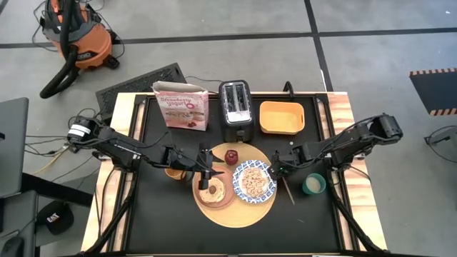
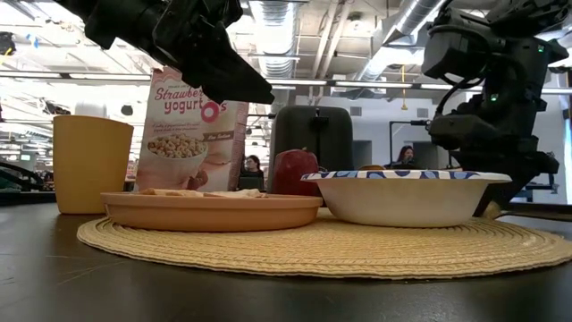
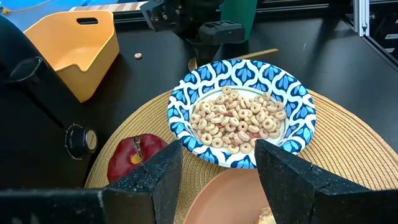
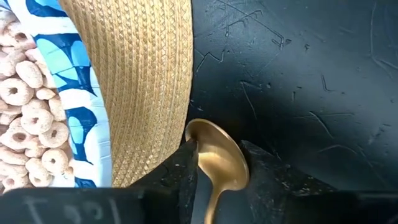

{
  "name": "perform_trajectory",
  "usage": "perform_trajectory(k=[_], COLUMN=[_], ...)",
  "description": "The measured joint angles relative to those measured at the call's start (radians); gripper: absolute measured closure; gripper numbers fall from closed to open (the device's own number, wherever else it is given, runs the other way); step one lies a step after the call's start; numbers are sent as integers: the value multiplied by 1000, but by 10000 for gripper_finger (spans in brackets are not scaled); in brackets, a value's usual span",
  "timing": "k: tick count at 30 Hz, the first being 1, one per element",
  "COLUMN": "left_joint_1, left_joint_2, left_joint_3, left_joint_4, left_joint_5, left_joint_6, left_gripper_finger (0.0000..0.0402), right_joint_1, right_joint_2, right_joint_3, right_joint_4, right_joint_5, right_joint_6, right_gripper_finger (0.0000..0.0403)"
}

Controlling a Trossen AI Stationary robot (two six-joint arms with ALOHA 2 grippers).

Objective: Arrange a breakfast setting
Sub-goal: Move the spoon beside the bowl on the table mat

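Note:
A round woven light-wood board [image 1: 246, 208] lies mid-table. On it are a salmon-pink plate [image 1: 201, 194] with round toast [image 1: 213, 192], a blue-and-white dish [image 1: 253, 180] of cereal [image 3: 236, 118], and a small red apple [image 1: 231, 155]. My left gripper [image 3: 217, 174] is open and empty above the plate's far edge, facing the dish. My right gripper [image 1: 280, 168] is low over the table just right of the board, shut on a slim golden spoon [image 1: 288, 190]. My right gripper pinches the spoon's bowl [image 4: 217, 155] by its two side edges between its two fingers. The fingers come from above, pointing down. The bowl sits beside the board's rim [image 4: 180, 93] over the black table. The handle [image 1: 290, 194] runs toward the table's near edge. Whether it is lifted, I cannot tell.
A black toaster [image 1: 234, 107], a yellow tray [image 1: 281, 118] and a cereal box [image 1: 182, 106] stand along the far side. A yellow cup [image 2: 92, 163] stands left of the board, under my left arm. A green cup [image 1: 314, 184] stands right of the spoon. A loose cereal ring [image 3: 138, 56] lies on the table.

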Motion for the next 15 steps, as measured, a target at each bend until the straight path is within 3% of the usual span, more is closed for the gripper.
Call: perform_trajectory(k=[15], left_joint_1=[0], left_joint_2=[0], left_joint_3=[0], left_joint_4=[0], left_joint_5=[0], left_joint_6=[-1], left_gripper_finger=[215], right_joint_1=[0], right_joint_2=[-20], right_joint_3=[-2], right_joint_4=[0], right_joint_5=[-1], right_joint_6=[1], right_gripper_finger=[246])
